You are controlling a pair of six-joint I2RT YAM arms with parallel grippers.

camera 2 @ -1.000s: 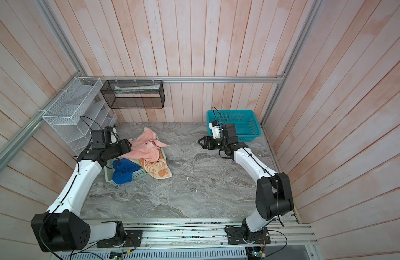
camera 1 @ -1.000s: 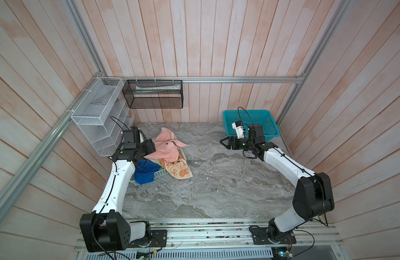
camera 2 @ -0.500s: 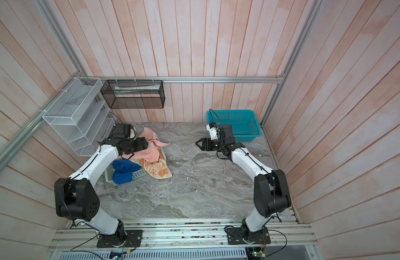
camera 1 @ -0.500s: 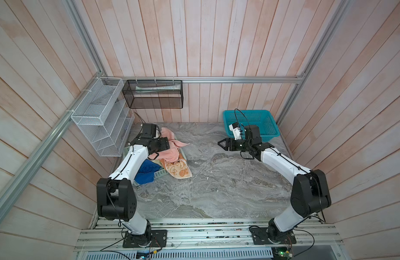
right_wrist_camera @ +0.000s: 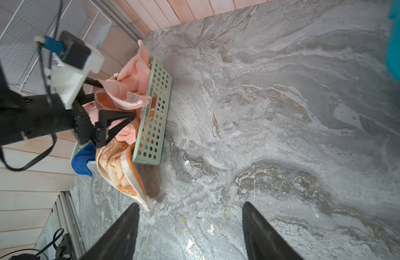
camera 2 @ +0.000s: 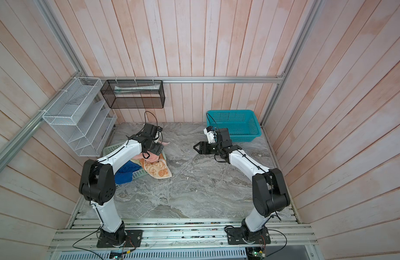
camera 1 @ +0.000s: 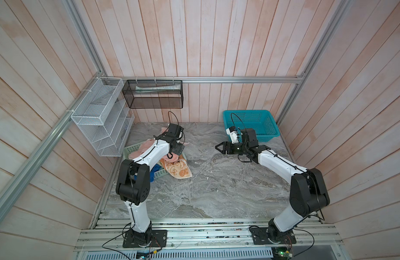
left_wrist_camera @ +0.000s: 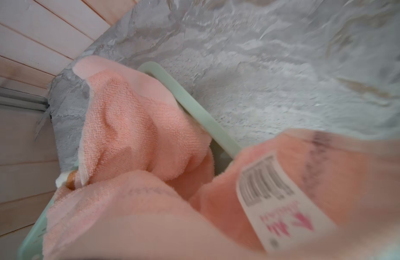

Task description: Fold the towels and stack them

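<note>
The towels lie heaped in a mint-green basket [camera 1: 131, 149] at the table's left. A salmon-pink towel [right_wrist_camera: 127, 90] is on top. Under it an orange-and-cream towel [camera 1: 177, 168] hangs over the rim onto the table, and a blue towel [camera 2: 124, 173] shows at the near end. My left gripper [right_wrist_camera: 118, 101] hovers low over the heap, open, with a fold of the pink towel and its white label between the fingers. The left wrist view is filled by pink towel [left_wrist_camera: 138, 126], and the jaws are hidden there. My right gripper [right_wrist_camera: 190, 204] stands open and empty over bare table, right of the basket.
A teal basket [camera 1: 251, 125] stands at the back right corner behind my right wrist. A white wire rack [camera 1: 100, 119] hangs on the left wall close to the mint basket, and a black mesh basket [camera 1: 153, 96] on the back wall.
My left arm has swung from the basket's left side to over the heap, and its jaws have spread wider. My right gripper has drifted slightly left.
</note>
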